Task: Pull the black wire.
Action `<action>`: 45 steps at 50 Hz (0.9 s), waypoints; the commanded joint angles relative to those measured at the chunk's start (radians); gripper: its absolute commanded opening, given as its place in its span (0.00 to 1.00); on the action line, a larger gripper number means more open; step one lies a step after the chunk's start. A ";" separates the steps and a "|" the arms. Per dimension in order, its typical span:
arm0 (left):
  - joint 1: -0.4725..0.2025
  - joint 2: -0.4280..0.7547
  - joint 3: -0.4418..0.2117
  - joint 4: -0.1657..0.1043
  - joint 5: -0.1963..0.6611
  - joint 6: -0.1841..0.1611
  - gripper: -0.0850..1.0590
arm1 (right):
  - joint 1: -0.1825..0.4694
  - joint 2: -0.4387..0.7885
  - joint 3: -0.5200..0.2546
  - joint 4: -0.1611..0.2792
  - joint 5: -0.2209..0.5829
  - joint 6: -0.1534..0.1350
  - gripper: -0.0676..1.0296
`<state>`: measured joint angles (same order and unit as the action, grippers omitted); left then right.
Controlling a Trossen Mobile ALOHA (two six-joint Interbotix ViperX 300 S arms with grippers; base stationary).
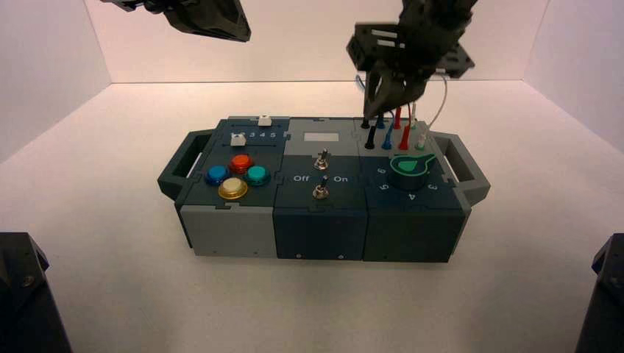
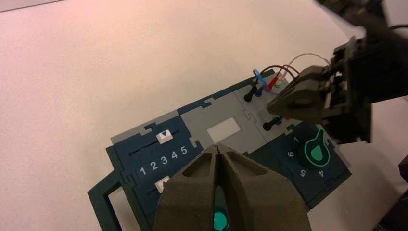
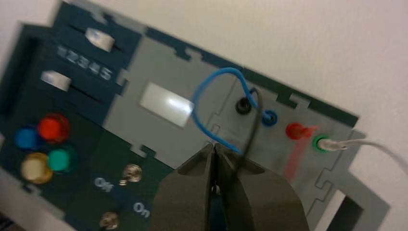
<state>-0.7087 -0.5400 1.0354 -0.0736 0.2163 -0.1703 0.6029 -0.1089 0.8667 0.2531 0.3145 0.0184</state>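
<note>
The robot's right gripper (image 3: 214,147) was dark grey, with broad fingers tapering to narrow tips. Behind the gripper were black, angular housings (image 2: 370,72).

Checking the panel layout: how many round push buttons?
4, clustered on the left part of the box: red button at the back, blue button left, green button right, yellow button front.

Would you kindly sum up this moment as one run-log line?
right gripper: shut, above box's back-right sockets | black wire: grip unclear | black banana plugs: both at panel | left gripper: shut, idle, high left
</note>
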 commanded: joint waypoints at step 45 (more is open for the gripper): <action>-0.003 -0.011 -0.057 0.000 -0.009 -0.005 0.05 | -0.005 -0.017 -0.054 -0.017 0.098 -0.011 0.25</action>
<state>-0.7102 -0.5415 1.0140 -0.0736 0.2178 -0.1703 0.6029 -0.1166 0.8391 0.2378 0.4157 0.0077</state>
